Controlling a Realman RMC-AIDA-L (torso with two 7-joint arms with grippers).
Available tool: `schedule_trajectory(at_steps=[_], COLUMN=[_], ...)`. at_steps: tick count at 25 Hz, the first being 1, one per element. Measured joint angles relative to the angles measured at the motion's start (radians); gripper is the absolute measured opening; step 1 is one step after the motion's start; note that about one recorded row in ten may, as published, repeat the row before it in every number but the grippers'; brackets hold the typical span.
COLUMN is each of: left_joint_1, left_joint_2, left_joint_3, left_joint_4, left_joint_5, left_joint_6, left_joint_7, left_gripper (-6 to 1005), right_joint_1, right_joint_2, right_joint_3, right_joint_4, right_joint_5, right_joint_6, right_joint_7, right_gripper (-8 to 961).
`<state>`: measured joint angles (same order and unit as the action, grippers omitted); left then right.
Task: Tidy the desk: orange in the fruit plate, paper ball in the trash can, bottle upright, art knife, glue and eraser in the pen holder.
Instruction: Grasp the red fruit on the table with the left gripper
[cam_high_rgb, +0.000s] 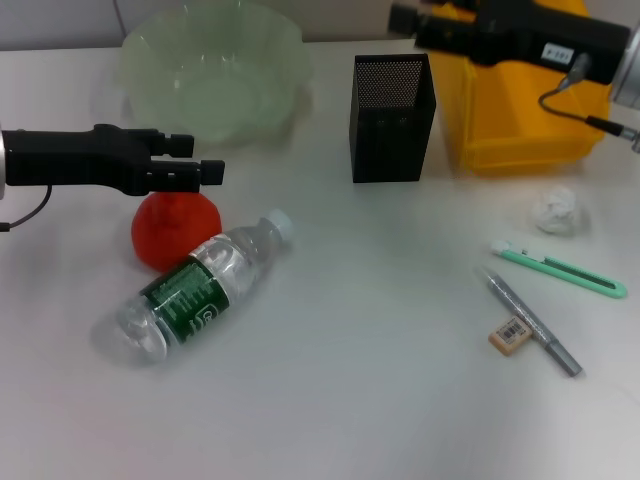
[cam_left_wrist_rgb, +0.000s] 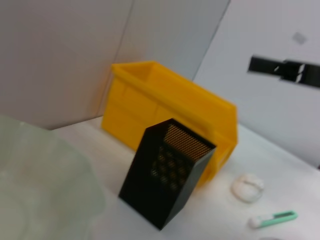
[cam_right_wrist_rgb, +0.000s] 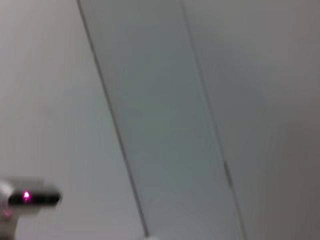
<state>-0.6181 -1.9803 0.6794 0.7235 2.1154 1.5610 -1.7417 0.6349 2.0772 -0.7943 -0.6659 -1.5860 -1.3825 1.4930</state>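
Note:
The orange (cam_high_rgb: 172, 232) lies on the white desk, and my left gripper (cam_high_rgb: 203, 160) hovers open just above its far side, holding nothing. A clear bottle (cam_high_rgb: 200, 287) with a green label lies on its side next to the orange. The translucent green fruit plate (cam_high_rgb: 212, 72) stands behind them. The black mesh pen holder (cam_high_rgb: 392, 118) (cam_left_wrist_rgb: 167, 175) stands mid-desk beside the yellow trash can (cam_high_rgb: 505, 148) (cam_left_wrist_rgb: 165, 102). At the right lie the paper ball (cam_high_rgb: 557, 211) (cam_left_wrist_rgb: 247, 187), green art knife (cam_high_rgb: 560, 269) (cam_left_wrist_rgb: 275, 219), grey glue stick (cam_high_rgb: 530, 322) and eraser (cam_high_rgb: 510, 336). My right gripper (cam_high_rgb: 408, 20) is raised over the trash can.
The desk's back edge meets a grey wall. A cable (cam_high_rgb: 585, 110) hangs from the right arm over the trash can. The right wrist view holds only wall panels and a small device with a pink light (cam_right_wrist_rgb: 27, 197).

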Motion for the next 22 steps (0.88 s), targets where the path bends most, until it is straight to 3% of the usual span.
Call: schedule_trajectory(at_steps=[7, 22], left_joint_1=[0.011, 0.067], left_joint_2=[-0.032, -0.052], left_joint_3=[0.001, 0.025], left_joint_4=[0.071, 0.095], left_joint_5=[0.139, 0.139], left_joint_6=[-0.062, -0.129], left_joint_7=[-0.027, 0.036], left_gripper=[727, 711], right_joint_1=[0.004, 0.023], right_joint_2=[-0.003, 0.000], right_joint_3=[-0.004, -0.016], right_joint_4=[0.043, 0.049], right_joint_5=[0.027, 0.024], right_joint_6=[0.014, 0.028], right_joint_7=[-0.047, -0.065], right_gripper=[845, 846])
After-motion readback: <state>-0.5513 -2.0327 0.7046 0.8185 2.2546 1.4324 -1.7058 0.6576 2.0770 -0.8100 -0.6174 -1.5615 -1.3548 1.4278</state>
